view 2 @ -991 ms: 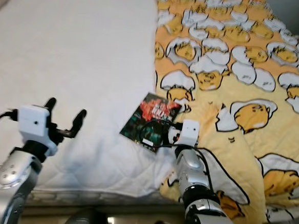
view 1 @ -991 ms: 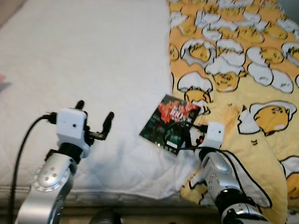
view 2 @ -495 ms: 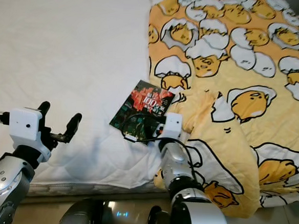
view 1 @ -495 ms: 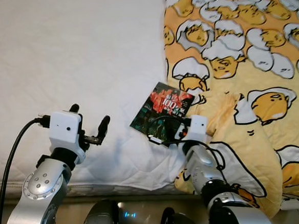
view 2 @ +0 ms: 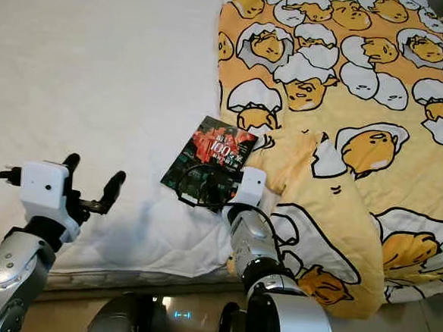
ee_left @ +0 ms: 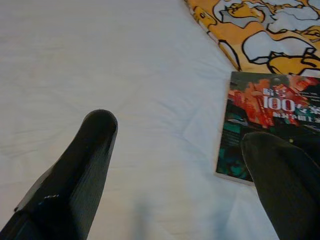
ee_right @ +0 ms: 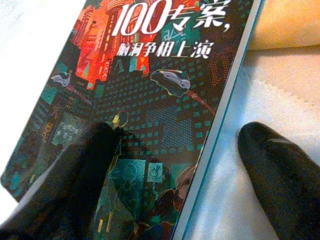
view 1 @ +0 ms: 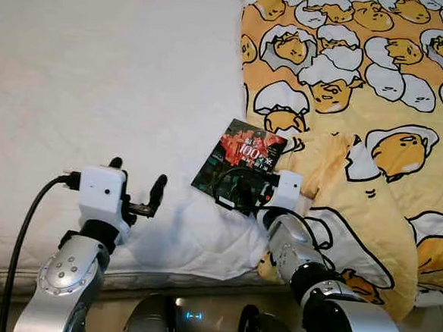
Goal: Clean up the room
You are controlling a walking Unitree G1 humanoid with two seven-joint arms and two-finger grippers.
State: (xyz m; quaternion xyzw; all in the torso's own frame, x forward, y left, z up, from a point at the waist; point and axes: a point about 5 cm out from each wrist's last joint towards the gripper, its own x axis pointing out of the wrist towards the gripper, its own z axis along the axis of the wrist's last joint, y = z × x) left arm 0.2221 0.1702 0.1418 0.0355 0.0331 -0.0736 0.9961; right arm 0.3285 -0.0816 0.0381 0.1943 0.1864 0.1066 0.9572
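Right pincer (ee_right: 175, 165) now nearer, book (ee_right: 145, 100) reads "100"

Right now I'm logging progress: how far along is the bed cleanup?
Nothing looks tidied yet. In hand: the right pincer, open, straddles an edge of the book lying on the white sheet. The left pincer hovers open. Left: grasp, lift and stow the book.

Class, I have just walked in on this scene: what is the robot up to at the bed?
The robot stands at the edge of a bed with a white sheet and a yellow egg-print blanket. Its right gripper is open at the near end of a dark book lying flat on the sheet beside the blanket, one finger over the cover and the other past its edge. The book is not lifted. The left gripper hovers open over bare sheet, holding nothing.
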